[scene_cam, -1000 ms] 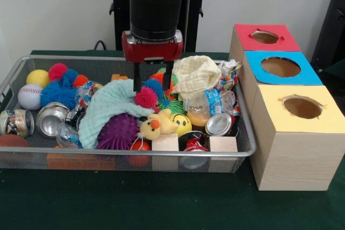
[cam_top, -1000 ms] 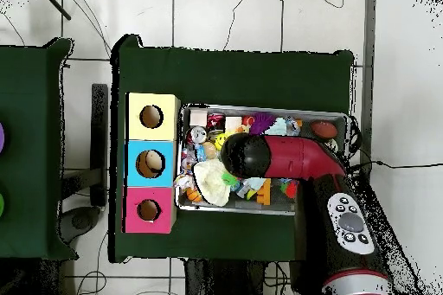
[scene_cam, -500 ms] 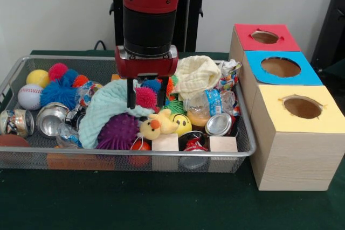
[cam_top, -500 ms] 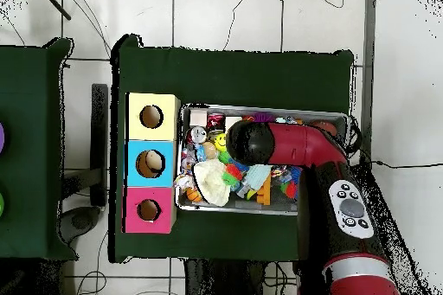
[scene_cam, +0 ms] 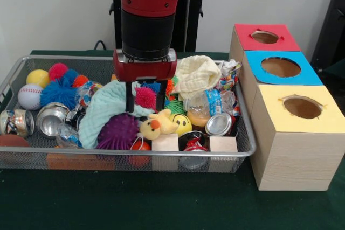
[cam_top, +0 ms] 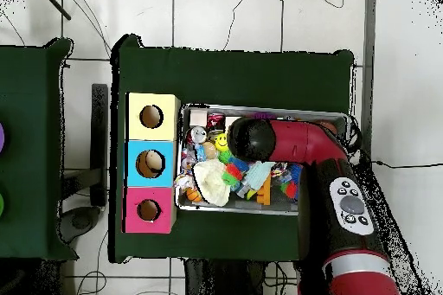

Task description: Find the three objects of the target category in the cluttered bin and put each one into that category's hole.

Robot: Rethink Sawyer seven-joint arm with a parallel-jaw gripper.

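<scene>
My gripper (scene_cam: 144,107) hangs open inside the wire mesh bin (scene_cam: 64,153). Its two black fingers (scene_cam: 129,98) stand on either side of a pink spiky ball (scene_cam: 145,97), with the tips down by a teal cloth (scene_cam: 108,107). A purple spiky ball (scene_cam: 117,132), a yellow duck plush (scene_cam: 157,123) and a yellow smiley ball (scene_cam: 183,124) lie just in front. At the right stand three boxes with round holes: red (scene_cam: 265,37), blue (scene_cam: 280,67) and yellow (scene_cam: 302,107). In the overhead view the arm's black head (cam_top: 251,137) hides the gripper.
Crushed cans (scene_cam: 51,118), a baseball (scene_cam: 29,96), a blue fuzzy toy (scene_cam: 60,90), a cream cloth (scene_cam: 197,76), a plastic bottle (scene_cam: 207,105) and wooden blocks (scene_cam: 165,143) crowd the bin. The overhead view shows the boxes (cam_top: 152,163) left of the bin (cam_top: 260,108).
The gripper has shifted left and toward the bin's front and dropped lower, so its fingers now straddle the pink spiky ball. Its opening looks unchanged.
</scene>
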